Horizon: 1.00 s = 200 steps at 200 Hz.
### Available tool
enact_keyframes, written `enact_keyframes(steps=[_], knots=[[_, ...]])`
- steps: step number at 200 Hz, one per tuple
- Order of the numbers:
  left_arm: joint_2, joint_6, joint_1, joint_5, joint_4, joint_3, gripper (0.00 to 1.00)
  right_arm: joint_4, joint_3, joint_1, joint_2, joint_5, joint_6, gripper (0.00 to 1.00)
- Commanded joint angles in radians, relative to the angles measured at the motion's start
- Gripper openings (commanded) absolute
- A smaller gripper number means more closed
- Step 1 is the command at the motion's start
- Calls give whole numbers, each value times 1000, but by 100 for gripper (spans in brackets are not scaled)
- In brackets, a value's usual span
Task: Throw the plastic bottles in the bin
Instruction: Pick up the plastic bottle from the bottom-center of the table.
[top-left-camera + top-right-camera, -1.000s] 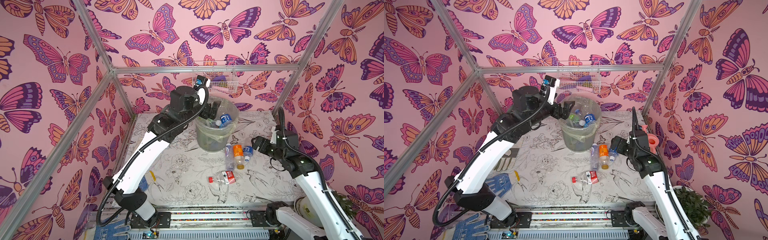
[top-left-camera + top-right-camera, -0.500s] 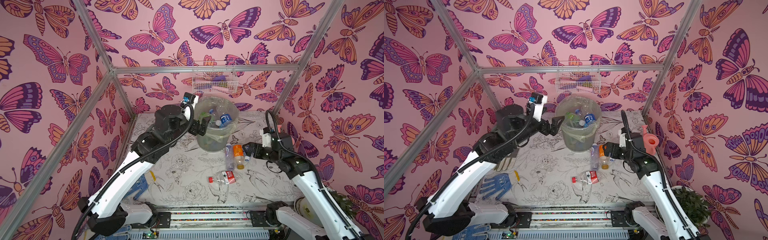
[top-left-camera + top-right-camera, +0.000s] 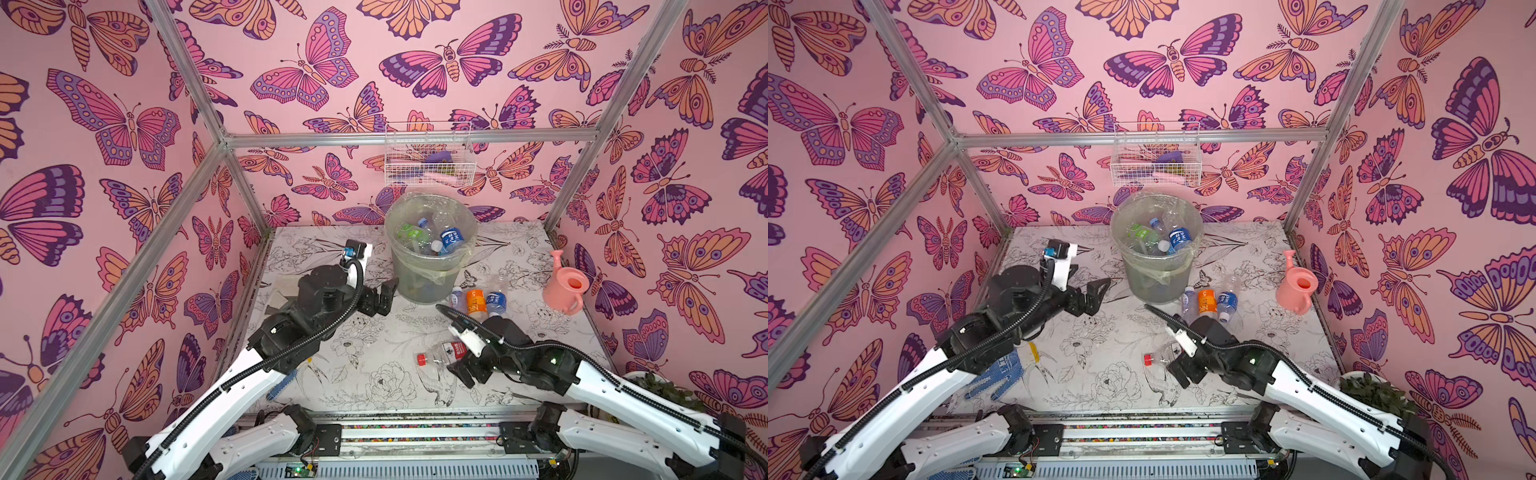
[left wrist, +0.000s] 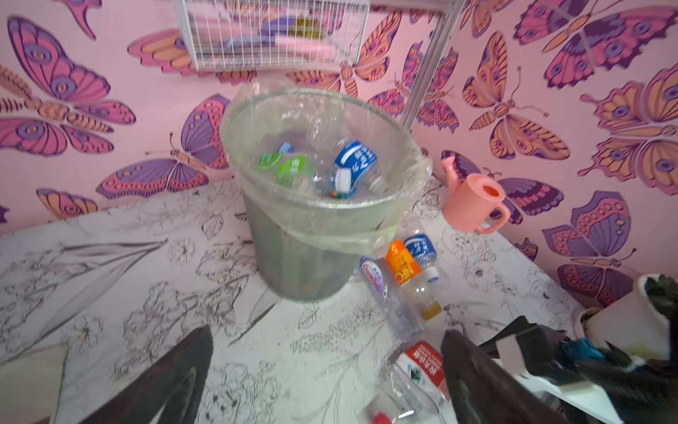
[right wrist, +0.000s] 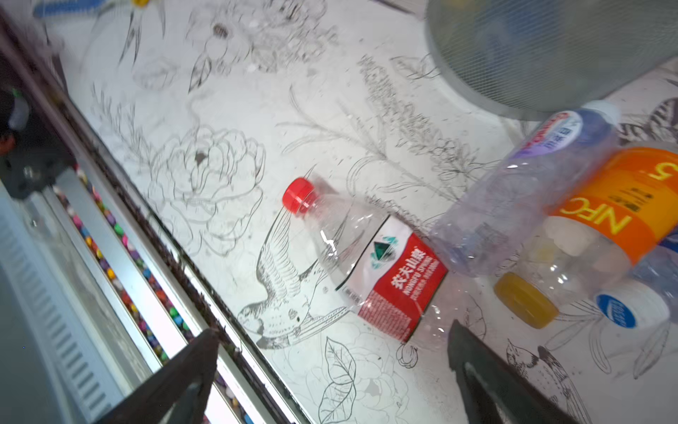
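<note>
Near table's (image 3: pixel 374 374) front, red-capped bottle (image 3: pixel 436 357) is lying w/ base end hidden by R gripper (image 3: pixel 461 370); jaws standing wide, gripping nothing, arm reaching low; L gripper (image 3: pixel 380 297) hovering beside bin (image 3: pixel 430 286), likewise wide, empty.

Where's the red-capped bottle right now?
In both top views the red-capped bottle lies on its side at the table front, just before the open right gripper, with the orange-labelled bottle behind it towards the bin.

Pink butterfly-print walls (image 3: pixel 332 62) enclose the cell, framed by silver metal bars (image 3: pixel 411 139). A white wire basket (image 3: pixel 428 166) hangs at twelve o'clock above the desk (image 3: pixel 374 374), whose cover shows inked flowers.
</note>
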Motion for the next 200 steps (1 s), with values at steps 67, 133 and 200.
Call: enact_keyframes(steps=[67, 133, 200], knots=[[-220, -132, 0, -45, 1, -194, 97, 51, -27, 102, 220, 186, -256, 100], [-340, -141, 0, -80, -56, -225, 97, 93, 6, 103, 422, 362, -292, 96], [-373, -141, 0, -88, -71, -231, 97, 138, 9, 104, 504, 427, -315, 90]])
